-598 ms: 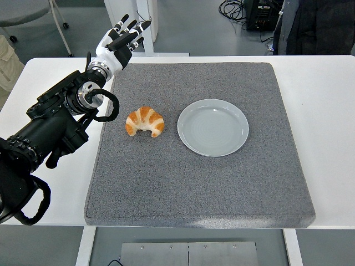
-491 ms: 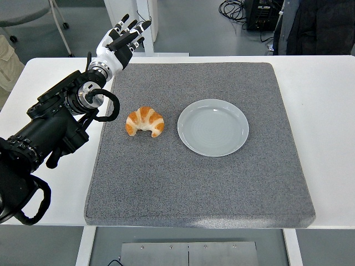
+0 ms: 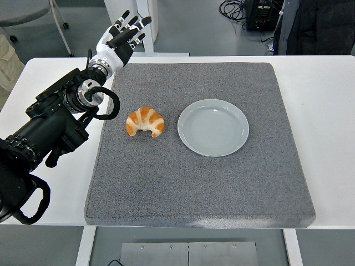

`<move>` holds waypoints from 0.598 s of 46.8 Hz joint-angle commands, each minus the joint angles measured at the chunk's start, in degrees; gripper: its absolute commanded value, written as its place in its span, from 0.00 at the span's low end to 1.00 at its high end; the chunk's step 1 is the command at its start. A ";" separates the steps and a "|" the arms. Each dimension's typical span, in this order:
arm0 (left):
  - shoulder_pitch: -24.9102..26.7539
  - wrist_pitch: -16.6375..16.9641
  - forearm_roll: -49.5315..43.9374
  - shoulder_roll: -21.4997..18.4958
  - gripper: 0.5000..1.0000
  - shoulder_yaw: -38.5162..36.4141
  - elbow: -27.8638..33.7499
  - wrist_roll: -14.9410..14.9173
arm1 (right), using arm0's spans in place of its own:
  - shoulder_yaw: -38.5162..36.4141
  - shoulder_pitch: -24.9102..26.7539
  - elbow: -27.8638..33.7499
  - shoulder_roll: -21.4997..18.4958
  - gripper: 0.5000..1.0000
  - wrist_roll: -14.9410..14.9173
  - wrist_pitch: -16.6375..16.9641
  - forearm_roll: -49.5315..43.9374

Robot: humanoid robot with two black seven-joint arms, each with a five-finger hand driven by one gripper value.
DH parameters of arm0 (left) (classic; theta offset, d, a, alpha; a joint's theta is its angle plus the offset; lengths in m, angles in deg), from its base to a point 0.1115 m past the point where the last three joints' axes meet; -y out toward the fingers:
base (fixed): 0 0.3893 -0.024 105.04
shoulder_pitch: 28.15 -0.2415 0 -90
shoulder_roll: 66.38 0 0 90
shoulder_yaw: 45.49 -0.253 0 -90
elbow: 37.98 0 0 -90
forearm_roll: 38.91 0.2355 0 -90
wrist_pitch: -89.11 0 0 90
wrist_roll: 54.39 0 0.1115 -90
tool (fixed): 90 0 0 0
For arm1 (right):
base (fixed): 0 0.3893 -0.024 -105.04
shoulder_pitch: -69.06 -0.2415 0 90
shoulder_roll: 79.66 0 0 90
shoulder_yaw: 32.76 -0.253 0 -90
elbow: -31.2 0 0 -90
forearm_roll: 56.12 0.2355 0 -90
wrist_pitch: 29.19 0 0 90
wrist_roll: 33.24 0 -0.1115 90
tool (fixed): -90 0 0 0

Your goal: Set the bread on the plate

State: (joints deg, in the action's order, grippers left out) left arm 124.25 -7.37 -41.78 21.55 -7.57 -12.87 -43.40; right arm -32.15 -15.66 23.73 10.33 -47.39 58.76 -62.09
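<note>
A golden croissant (image 3: 145,121) lies on the grey mat (image 3: 199,177), just left of an empty pale grey plate (image 3: 213,127). My left hand (image 3: 123,36) hovers over the mat's far left corner, well beyond the croissant, its white and black fingers (image 3: 132,23) spread open and holding nothing. The black left arm (image 3: 52,122) runs in from the left edge. No right arm shows in the head view.
The mat covers most of the white table (image 3: 327,100). Beyond the table's far edge are a white post (image 3: 145,22), chair legs at top left, and some dark cloth (image 3: 316,25) at top right.
My left hand has lifted slightly. The croissant and plate have not moved.
</note>
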 commanded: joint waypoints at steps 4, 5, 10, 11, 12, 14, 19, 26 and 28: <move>-0.88 0.50 0.06 -2.32 0.98 -0.47 4.85 -0.08 | 0.00 0.00 0.00 0.00 1.00 0.00 -0.05 0.00; -1.05 0.67 0.06 -2.75 0.98 -0.47 5.64 -0.09 | 0.00 0.00 0.00 0.00 1.00 0.00 0.03 0.00; -1.40 2.61 0.15 -5.65 0.98 -0.74 10.74 -0.09 | 0.00 0.00 0.00 0.00 1.00 0.00 0.03 0.00; -1.49 2.87 0.15 -6.27 0.98 -0.74 11.79 -0.09 | 0.00 0.00 0.00 0.00 1.00 0.00 0.03 0.00; -1.58 3.05 0.15 -6.88 0.98 -0.74 12.94 -0.09 | 0.00 0.00 0.00 0.00 1.00 0.00 -0.05 0.00; -2.11 3.05 0.32 -8.29 0.98 -0.82 15.31 -0.09 | 0.00 0.00 0.00 0.00 1.00 0.00 -0.05 0.00; -3.86 2.87 1.20 -12.07 0.98 -2.05 21.46 -0.17 | 0.00 0.00 0.00 0.00 1.00 0.00 0.03 0.00; -4.48 2.61 1.29 -17.25 0.98 -5.92 27.88 -0.17 | 0.00 0.00 0.00 0.00 1.00 0.00 0.03 0.00; -4.48 2.52 1.55 -18.31 0.98 -7.41 29.11 -0.09 | 0.00 0.00 0.00 0.00 1.00 0.00 0.03 0.00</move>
State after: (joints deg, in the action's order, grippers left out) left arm 119.80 -4.68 -40.48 4.91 -12.92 14.30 -43.60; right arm -32.15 -15.67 23.73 10.34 -47.40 58.76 -62.09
